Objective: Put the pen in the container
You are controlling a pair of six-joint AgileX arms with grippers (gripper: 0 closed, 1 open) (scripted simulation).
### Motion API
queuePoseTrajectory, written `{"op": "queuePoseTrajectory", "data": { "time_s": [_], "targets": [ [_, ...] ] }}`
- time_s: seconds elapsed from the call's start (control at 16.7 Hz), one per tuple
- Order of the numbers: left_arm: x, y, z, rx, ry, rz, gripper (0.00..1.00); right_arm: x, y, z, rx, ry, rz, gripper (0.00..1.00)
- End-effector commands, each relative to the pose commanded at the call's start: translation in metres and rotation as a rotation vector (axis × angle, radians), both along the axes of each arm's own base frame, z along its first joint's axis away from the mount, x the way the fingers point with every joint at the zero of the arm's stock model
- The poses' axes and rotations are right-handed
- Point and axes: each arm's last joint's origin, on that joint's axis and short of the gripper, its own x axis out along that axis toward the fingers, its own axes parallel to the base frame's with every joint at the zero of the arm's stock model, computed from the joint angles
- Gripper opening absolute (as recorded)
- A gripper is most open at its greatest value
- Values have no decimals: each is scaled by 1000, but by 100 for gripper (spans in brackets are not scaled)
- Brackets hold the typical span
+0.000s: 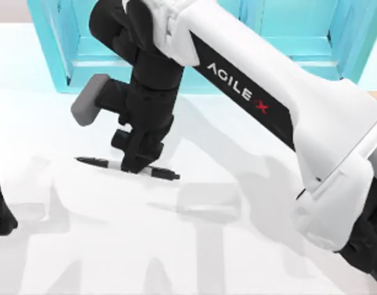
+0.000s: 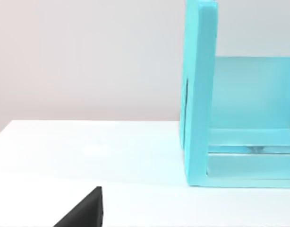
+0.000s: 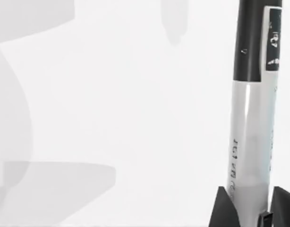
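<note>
- The pen (image 1: 128, 166) lies flat on the white table (image 1: 237, 246), left of the middle in the top view, with its long axis running nearly left to right and dipping a little toward the near edge at its right end.
- Its slim pointed tip faces the table's left side; the blunter black end faces right.
- My right gripper (image 1: 134, 165) reaches down from the far right, and its black fingers straddle the pen at its middle.
- In the right wrist view, my two dark fingertips (image 3: 220, 210) stand on either side of the pen's (image 3: 251, 118) pale barrel, close against it; I would call them clamped on the pen, though the contact itself is hard to make out.
- The barrel is smooth and round, glossy black at the ends, with a white-grey label round the middle carrying faint grey lettering that I cannot read.
- On my right arm's white shell, "AGILE" is printed in white and the "X" in red on a black band (image 1: 237, 89).
- A teal shelf unit (image 1: 59, 55) with flat, thick panels stands along the table's far edge, well apart from the pen.
- My left arm is parked at the table's left edge, and a dark part of it (image 2: 86, 212) shows in the left wrist view, near the shelf unit's (image 2: 199, 94) end wall.
</note>
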Motion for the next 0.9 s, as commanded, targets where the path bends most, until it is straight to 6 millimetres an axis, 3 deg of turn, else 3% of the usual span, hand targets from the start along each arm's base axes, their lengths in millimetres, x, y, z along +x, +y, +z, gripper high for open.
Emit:
{"op": "queuePoseTrajectory", "data": {
  "time_s": [0.24, 0.42, 0.6, 0.9],
  "targets": [
    [0, 0, 0, 0, 0, 0, 100, 1, -3, 3, -3, -2, -16, 0],
    [0, 0, 0, 0, 0, 0, 100, 20, -33, 14, -61, 6, -172, 0],
    [0, 0, 0, 0, 0, 0, 100, 49, -88, 30, -164, 27, -472, 0],
    [0, 0, 0, 0, 0, 0, 100, 86, -213, 51, -383, 80, -1177, 0]
  ]
}}
